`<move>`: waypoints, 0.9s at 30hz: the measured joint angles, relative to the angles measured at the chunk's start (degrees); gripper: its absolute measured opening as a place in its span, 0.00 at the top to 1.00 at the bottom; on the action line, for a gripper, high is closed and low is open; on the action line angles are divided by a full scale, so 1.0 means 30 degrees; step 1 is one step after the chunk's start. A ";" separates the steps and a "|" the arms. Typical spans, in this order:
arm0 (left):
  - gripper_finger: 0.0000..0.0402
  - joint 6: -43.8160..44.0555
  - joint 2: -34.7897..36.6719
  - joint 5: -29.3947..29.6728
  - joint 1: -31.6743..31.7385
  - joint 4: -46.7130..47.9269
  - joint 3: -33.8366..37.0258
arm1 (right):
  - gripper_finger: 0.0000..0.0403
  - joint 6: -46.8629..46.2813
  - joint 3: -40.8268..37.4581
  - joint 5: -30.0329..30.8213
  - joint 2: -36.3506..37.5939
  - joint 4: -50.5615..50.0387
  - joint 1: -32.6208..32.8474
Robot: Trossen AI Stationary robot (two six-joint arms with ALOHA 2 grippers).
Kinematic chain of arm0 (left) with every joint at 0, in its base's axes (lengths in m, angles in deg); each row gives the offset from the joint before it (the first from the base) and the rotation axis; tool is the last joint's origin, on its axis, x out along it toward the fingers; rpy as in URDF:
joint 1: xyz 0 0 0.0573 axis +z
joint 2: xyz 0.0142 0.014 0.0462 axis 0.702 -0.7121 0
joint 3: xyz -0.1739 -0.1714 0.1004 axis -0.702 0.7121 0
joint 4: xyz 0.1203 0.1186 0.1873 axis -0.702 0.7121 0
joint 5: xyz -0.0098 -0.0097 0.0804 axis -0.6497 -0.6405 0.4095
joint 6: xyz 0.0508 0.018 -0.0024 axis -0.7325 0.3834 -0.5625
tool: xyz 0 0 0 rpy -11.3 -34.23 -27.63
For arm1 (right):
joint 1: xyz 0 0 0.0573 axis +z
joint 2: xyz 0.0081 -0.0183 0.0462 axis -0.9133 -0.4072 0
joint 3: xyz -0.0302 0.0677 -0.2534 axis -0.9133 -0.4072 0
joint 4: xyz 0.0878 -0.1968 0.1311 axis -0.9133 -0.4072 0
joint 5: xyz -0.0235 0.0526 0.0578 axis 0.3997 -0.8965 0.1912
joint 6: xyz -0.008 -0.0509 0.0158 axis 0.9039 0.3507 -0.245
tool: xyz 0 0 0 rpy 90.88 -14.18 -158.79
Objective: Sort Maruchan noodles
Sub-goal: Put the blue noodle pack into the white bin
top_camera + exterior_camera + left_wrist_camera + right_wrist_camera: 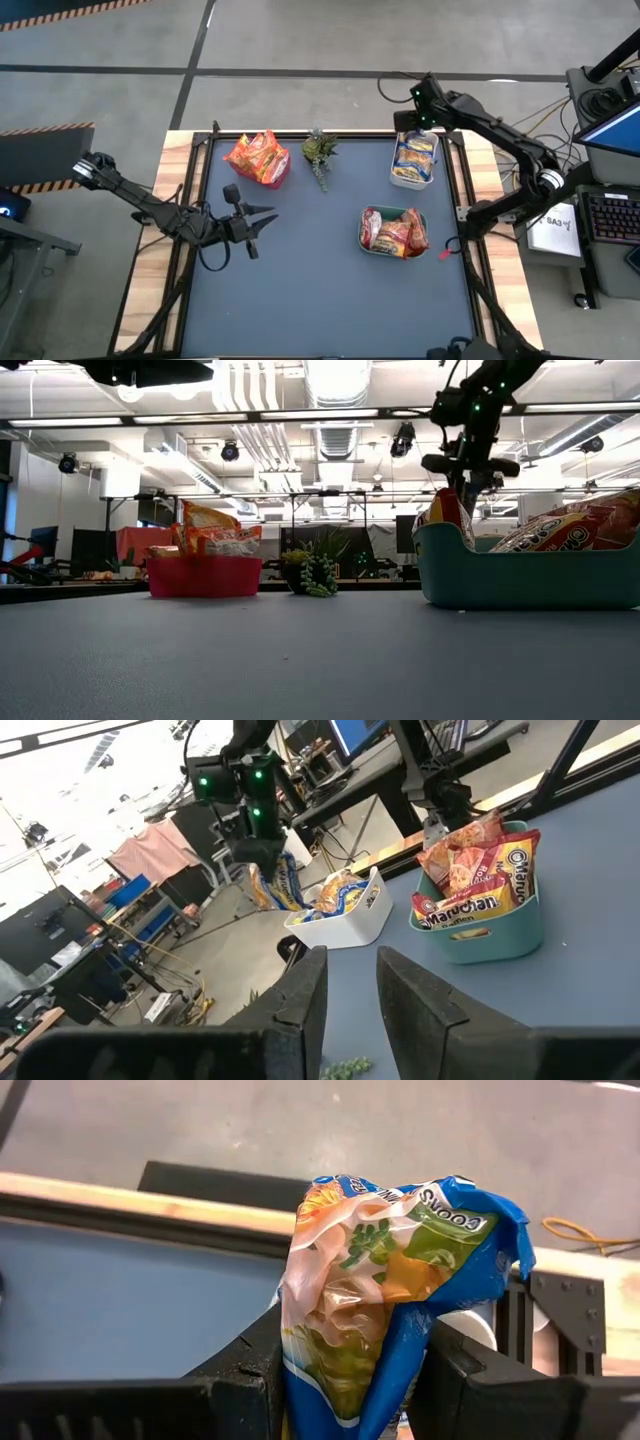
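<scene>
While the right gripper (pixel 345 1370) pinches a yellow-and-blue noodle packet (pixel 385 1280) between its two fingers, it hangs above the white bin (pixel 413 172) at the far right of the worktop (pixel 320 290). The packet is crumpled, its blue edge folded over at the top, and it dangles from the gripper over more yellow-and-blue packets (pixel 415 155) already lying in that white bin. In the left wrist view the same held packet shows just above the bin's rim.

Nearer than the white bin stands a teal bin (pixel 393 232) stuffed with red packets (pixel 398 236), some poking above its rim. Across the worktop from the white bin, at the far left, a red bin (pixel 204 575) carries orange packets (pixel 258 157) piled high. Between the red bin and the white bin sits a small green plant (pixel 319 152).

The left gripper (pixel 262 224) hovers over the worktop well apart from the white bin, on the near side of the red bin, with its fingers a little apart and nothing between them.
</scene>
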 joint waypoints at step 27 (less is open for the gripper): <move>0.82 0.0000 0.0007 0.0007 0.0000 0.0003 -0.0007 | 0.47 -0.0428 -0.1951 0.1530 0.0030 -0.1834 0.0000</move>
